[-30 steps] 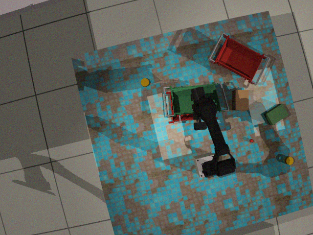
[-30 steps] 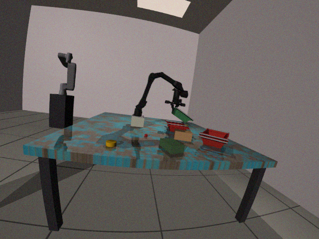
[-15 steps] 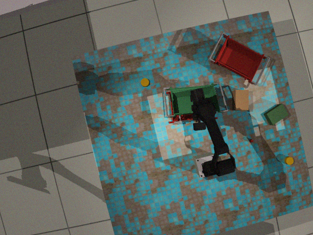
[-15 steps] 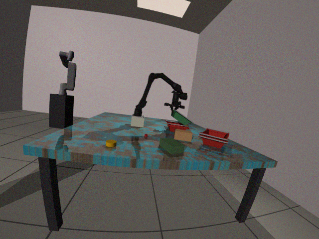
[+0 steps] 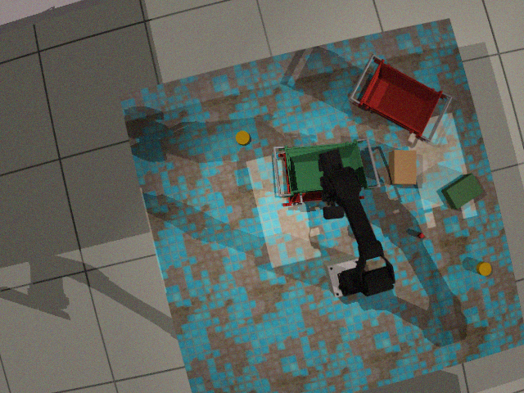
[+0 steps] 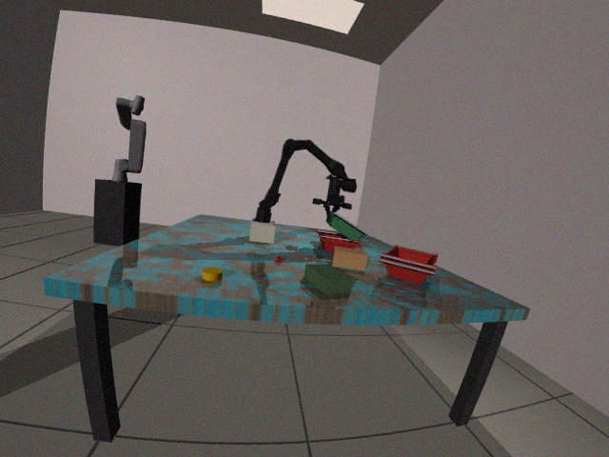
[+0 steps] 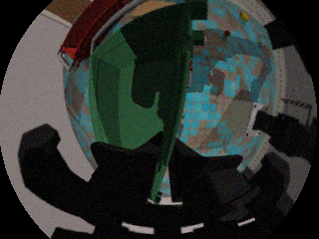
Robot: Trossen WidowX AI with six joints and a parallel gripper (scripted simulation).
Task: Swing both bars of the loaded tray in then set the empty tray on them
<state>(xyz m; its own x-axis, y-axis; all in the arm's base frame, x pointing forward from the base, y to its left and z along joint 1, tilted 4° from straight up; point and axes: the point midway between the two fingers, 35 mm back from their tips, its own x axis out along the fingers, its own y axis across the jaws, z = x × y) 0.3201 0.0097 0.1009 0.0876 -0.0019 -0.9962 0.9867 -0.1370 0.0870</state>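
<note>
Over the covered red tray (image 5: 312, 196) (image 6: 339, 243), the green tray (image 5: 302, 175) (image 6: 346, 227) (image 7: 131, 124) hung tilted in the gripper (image 5: 327, 190) (image 6: 328, 211) (image 7: 163, 134), which was clenched on its rim. Seen from the exterior, the green tray's raised end was at the left, and it sloped down to the right. It was not level, and whether its low end touched the tray below could not be told. From the top, the green tray hid most of that red tray, whose load could not be made out; a strip of red showed along the near side.

To the far right in the top view, the other red tray (image 5: 402, 97) (image 6: 410, 260) (image 7: 90, 30) stood upright on the table (image 5: 254, 313) (image 6: 196, 285), well apart from the gripper, its bars out past its short ends. Nearer, right of the green tray, sat a tan block (image 5: 404, 167) (image 6: 349, 259), with a green block (image 5: 462, 191) (image 6: 326, 280) further right. One yellow disc (image 5: 242, 137) lay left of the trays; a second yellow disc (image 5: 484, 268) (image 6: 211, 274) (image 7: 244, 17) lay at the near right. Between that one and the trays was a small red piece (image 5: 421, 235) (image 6: 278, 258) (image 7: 227, 32).
</note>
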